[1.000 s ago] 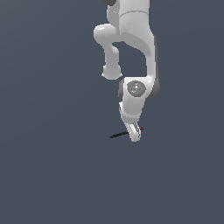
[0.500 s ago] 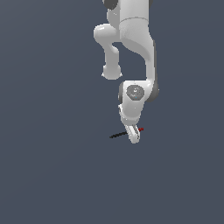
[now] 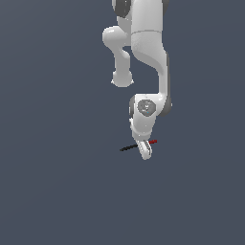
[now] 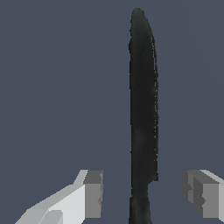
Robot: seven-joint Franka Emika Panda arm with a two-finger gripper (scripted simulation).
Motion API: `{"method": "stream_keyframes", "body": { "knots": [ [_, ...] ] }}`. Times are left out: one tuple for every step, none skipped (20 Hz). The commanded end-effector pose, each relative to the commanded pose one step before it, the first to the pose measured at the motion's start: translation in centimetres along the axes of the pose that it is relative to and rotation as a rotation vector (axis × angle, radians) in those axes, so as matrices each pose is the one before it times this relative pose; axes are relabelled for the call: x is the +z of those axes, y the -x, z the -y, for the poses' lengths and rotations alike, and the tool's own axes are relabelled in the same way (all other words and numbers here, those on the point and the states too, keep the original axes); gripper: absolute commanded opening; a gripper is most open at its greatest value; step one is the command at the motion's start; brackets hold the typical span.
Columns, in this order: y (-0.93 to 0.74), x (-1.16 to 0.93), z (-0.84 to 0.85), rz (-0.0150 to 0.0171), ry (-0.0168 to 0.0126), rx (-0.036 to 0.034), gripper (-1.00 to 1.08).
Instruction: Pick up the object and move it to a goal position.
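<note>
The object is a thin knife (image 3: 130, 147), black with a red end (image 3: 153, 142). It lies on the grey floor, with the red end towards the exterior view's right. My gripper (image 3: 145, 152) is down at the knife, near its red end. In the wrist view the knife (image 4: 142, 109) runs lengthwise between the two fingers. One finger (image 4: 89, 192) and the other finger (image 4: 202, 192) stand well apart on either side of it, with a gap to the knife on each side. The gripper (image 4: 144, 192) is open and holds nothing.
The white arm (image 3: 146, 57) rises from the gripper to the top of the exterior view. Plain grey floor (image 3: 57, 182) lies all around.
The arm has lowered a little, bringing the gripper down over the knife. The knife has not moved.
</note>
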State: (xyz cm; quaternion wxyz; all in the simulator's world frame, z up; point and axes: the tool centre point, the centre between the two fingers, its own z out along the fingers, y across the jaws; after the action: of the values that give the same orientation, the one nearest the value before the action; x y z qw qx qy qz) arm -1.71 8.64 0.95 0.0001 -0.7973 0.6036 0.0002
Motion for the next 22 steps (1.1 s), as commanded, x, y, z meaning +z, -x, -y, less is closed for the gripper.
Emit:
{"method": "stream_keyframes", "body": {
  "knots": [
    [0.003,0.172,0.022,-0.00018,0.00016,-0.00022,-1.00],
    [0.000,0.000,0.000,0.00000,0.00000,0.00000,-1.00],
    [0.000,0.000,0.000,0.00000,0.00000,0.00000,-1.00],
    [0.000,0.000,0.000,0.00000,0.00000,0.00000,-1.00],
    [0.000,0.000,0.000,0.00000,0.00000,0.00000,-1.00],
    [0.000,0.000,0.000,0.00000,0.00000,0.00000,-1.00],
    [0.000,0.000,0.000,0.00000,0.00000,0.00000,-1.00],
    [0.000,0.000,0.000,0.00000,0.00000,0.00000,-1.00],
    [0.000,0.000,0.000,0.00000,0.00000,0.00000,-1.00],
    [-0.145,-0.177,0.047,-0.00065,-0.00212,0.00204,-1.00],
    [0.019,-0.021,0.020,0.00000,0.00000,0.00000,-1.00],
    [0.056,-0.062,0.060,0.00000,0.00000,0.00000,-1.00],
    [0.093,-0.104,0.100,0.00000,0.00000,0.00000,-1.00],
    [0.130,-0.145,0.140,0.00000,0.00000,0.00000,-1.00],
    [0.167,-0.186,0.180,0.00000,0.00000,0.00000,-1.00],
    [0.203,-0.226,0.219,0.00000,0.00000,0.00000,-1.00],
    [0.239,-0.266,0.258,0.00000,0.00000,0.00000,-1.00],
    [0.286,-0.286,0.299,-0.00056,0.00037,-0.00017,-1.00],
    [0.307,-0.343,0.335,0.00000,0.00000,0.00000,-1.00],
    [0.338,-0.377,0.369,0.00000,0.00000,0.00000,-1.00],
    [0.366,-0.408,0.401,0.00000,0.00000,0.00000,-1.00],
    [0.406,-0.415,0.433,-0.00053,0.00039,-0.00022,-1.00]
  ]
}}
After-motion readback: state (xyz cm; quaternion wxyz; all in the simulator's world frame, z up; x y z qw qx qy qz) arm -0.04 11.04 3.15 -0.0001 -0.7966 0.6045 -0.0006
